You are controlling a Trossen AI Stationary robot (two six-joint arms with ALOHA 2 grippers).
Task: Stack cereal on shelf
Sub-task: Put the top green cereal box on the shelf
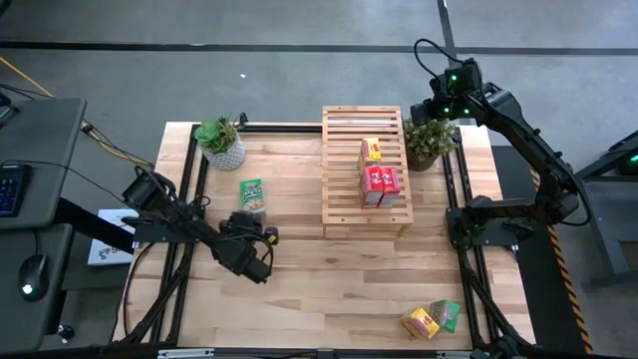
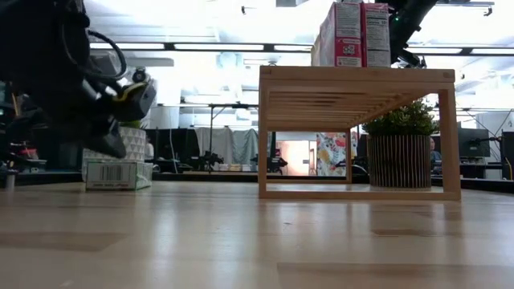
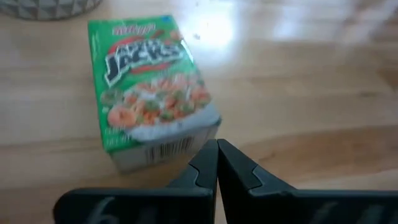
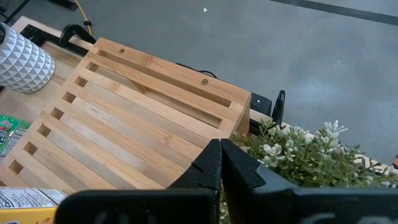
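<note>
The slatted wooden shelf (image 1: 364,170) stands mid-table; a yellow cereal box (image 1: 371,150) and two red ones (image 1: 380,184) stand upright on its top (image 2: 353,34). A green cereal box (image 1: 252,196) lies flat on the table to the shelf's left, its printed face up (image 3: 149,87). My left gripper (image 3: 217,144) is shut and hovers just short of that box's near end, slanting down at it from the near side (image 1: 257,234). My right gripper (image 4: 220,144) is shut and hangs high over the shelf's far right corner (image 1: 437,105). Another yellow box (image 1: 420,321) and another green one (image 1: 446,314) lie near the table's near right corner.
A potted plant in a white patterned pot (image 1: 221,142) stands at the far left, just beyond the green box. A second plant (image 1: 431,143) stands right of the shelf's far end, below my right gripper. Black frame rails (image 1: 189,199) run along the table's sides.
</note>
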